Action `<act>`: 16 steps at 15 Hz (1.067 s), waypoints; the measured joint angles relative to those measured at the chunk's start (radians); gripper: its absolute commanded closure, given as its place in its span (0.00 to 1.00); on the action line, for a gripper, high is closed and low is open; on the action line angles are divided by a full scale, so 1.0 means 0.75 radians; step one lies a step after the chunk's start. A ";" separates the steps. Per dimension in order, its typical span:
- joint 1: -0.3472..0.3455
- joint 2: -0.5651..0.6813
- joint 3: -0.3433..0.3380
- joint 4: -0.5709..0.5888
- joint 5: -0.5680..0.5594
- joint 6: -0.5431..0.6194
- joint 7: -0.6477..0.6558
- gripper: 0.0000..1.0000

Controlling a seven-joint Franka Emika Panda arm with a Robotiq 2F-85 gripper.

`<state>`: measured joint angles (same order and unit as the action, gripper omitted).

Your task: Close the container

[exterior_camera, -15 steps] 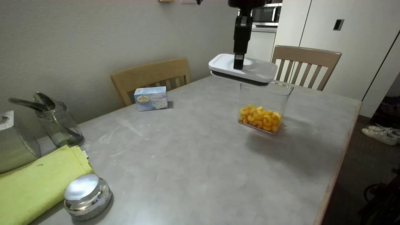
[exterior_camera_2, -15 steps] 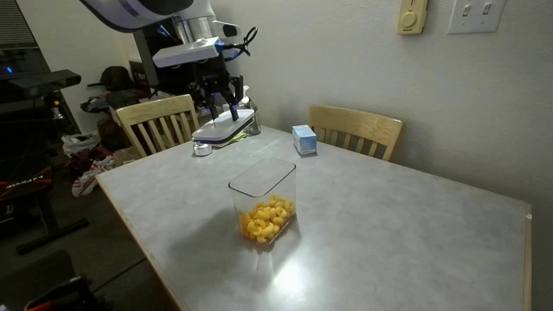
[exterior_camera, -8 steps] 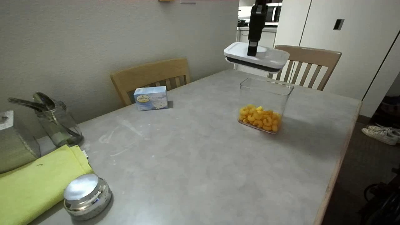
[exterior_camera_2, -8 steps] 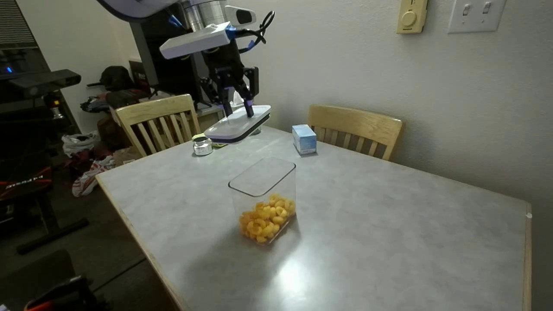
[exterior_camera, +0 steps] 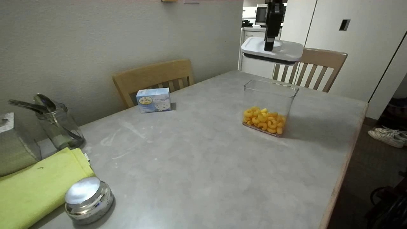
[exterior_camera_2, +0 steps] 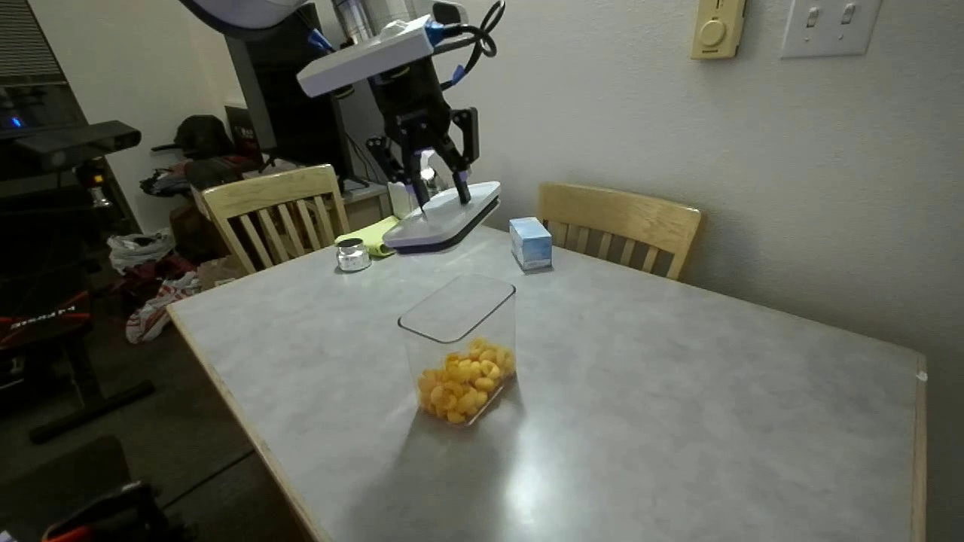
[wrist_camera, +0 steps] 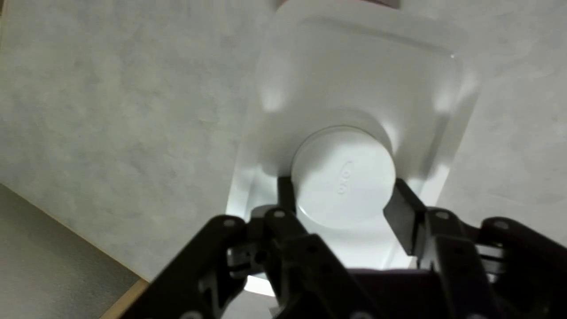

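Note:
The container is a clear plastic box with yellow-orange food pieces in its lower part. It stands upright and open-topped on the table in both exterior views. My gripper is shut on the round knob of the white lid, with one finger on each side. In both exterior views the lid is in the air, higher than the container's rim and apart from it. It is slightly tilted, with a dark seal round its underside. The lid hides most of what lies beneath it in the wrist view.
A blue tea box stands near the wall. A shiny metal tin, a yellow-green cloth and a glass jar with cutlery are at the table's far end from the container. Wooden chairs stand at the table edges.
My gripper and the lid have moved right and up in an exterior view, and right across the table in another. The lid no longer overlaps the container's rim there. The container has not moved.

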<state>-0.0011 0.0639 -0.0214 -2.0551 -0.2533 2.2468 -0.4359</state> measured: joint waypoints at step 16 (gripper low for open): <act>-0.089 0.119 -0.007 -0.194 0.590 0.381 -0.379 0.72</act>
<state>-0.0680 0.1535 -0.0269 -2.2004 0.1889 2.5322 -0.7201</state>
